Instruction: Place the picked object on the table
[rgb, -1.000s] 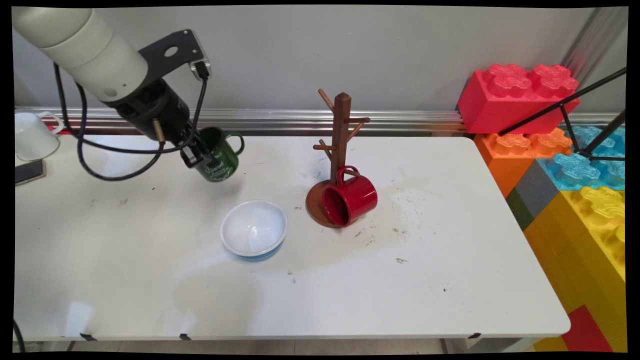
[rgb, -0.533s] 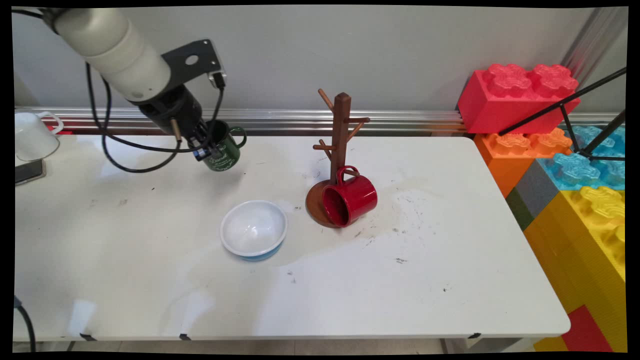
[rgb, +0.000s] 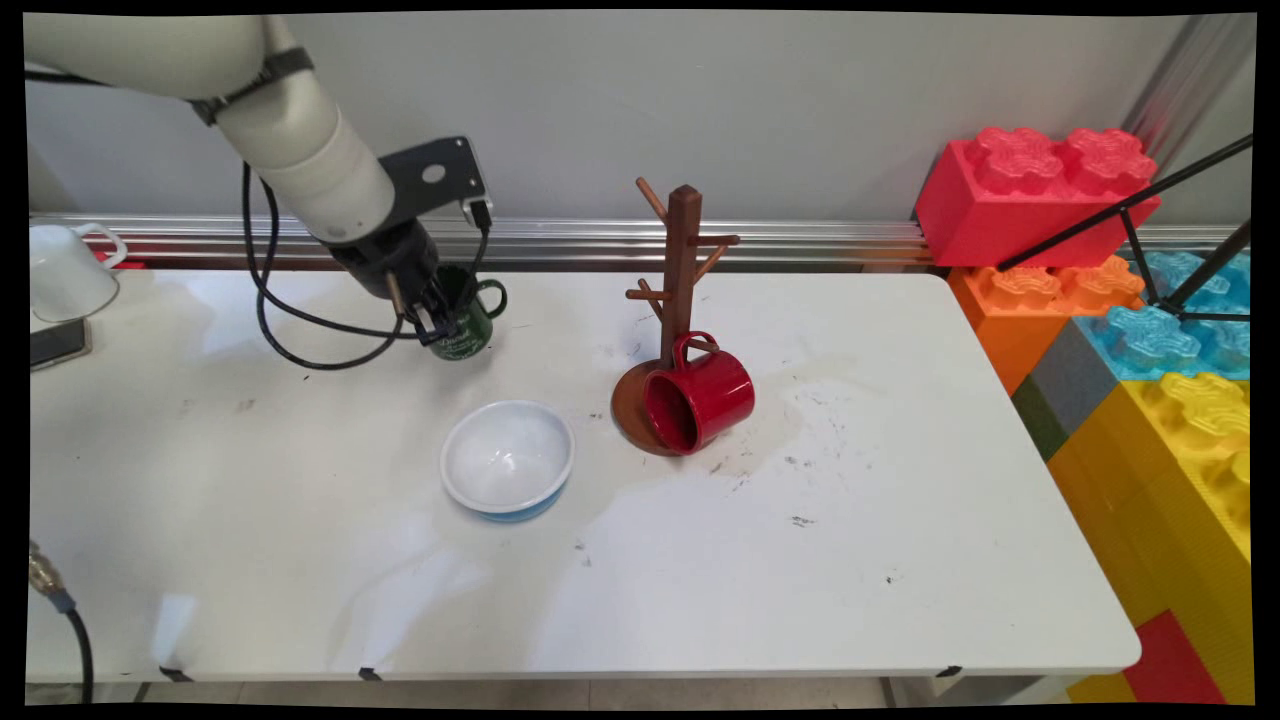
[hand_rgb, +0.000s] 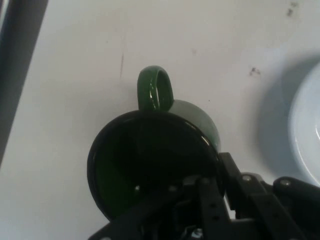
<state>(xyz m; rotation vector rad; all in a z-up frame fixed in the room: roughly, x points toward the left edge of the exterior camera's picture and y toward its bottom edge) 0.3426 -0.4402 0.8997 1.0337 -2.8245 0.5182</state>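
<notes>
- The white tabletop (rgb: 300, 560) is bare along its near edge, with scuffs and dark specks scattered toward the right of its middle.
- A white bowl (rgb: 508, 460) with a blue outside sits upright a little nearer than the tabletop's middle; in the hand view its rim (hand_rgb: 306, 130) shows at the right edge.
- Just right of the bowl, a red mug (rgb: 699, 396) hangs sideways by its handle, mouth turned to the near left, from a low peg of a brown wooden mug tree (rgb: 683, 262) whose other pegs carry nothing.
- Farther back and left of the tree, a green mug (rgb: 466, 326) with white lettering stands low over the tabletop's far part, handle (hand_rgb: 155, 90) pointing right in the main view; whether its base touches the surface cannot be told.
- The pincer (rgb: 437, 322) has hold of the green mug at its left rim: in the hand view one finger (hand_rgb: 150, 205) reaches inside the dark mouth and the other (hand_rgb: 235, 175) lies outside the wall, clamping it between them.
- Black cables (rgb: 300, 320) loop down from the arm to the left of the mug.
- At the far left stand a white jug (rgb: 65, 268) and a dark flat object (rgb: 55, 342).
- Past the right end, big toy bricks (rgb: 1100, 290) in red, orange, blue and yellow are stacked.
</notes>
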